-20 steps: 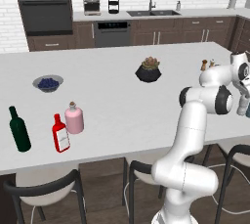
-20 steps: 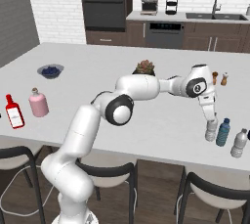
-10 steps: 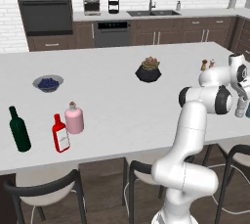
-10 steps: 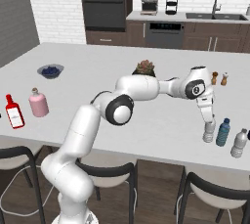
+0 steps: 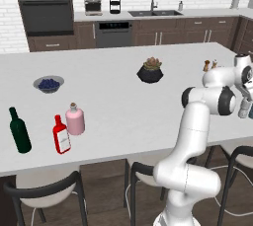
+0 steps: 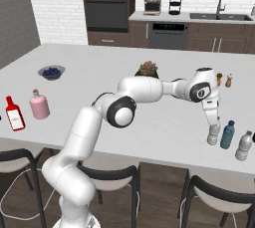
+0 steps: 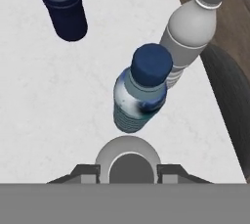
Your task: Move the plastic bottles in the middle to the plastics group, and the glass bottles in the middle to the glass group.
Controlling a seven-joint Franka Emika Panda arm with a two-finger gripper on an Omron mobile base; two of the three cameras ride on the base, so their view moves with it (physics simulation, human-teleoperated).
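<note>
Hand is gripping clear bottle standing just beside blue bottle; releasing should stay vertical, avoiding nudging that neighbour.

white counter, red bottle, pink bottle, green bottle, blue bowl

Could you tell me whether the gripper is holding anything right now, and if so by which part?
Yes: the gripper is closed around the capped top of a small clear plastic bottle, which stands on the counter beside the blue-capped bottle.

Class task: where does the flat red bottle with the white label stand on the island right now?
The red bottle stands near the counter's front left edge, between the dark green wine bottle and the squat pink bottle.
</note>
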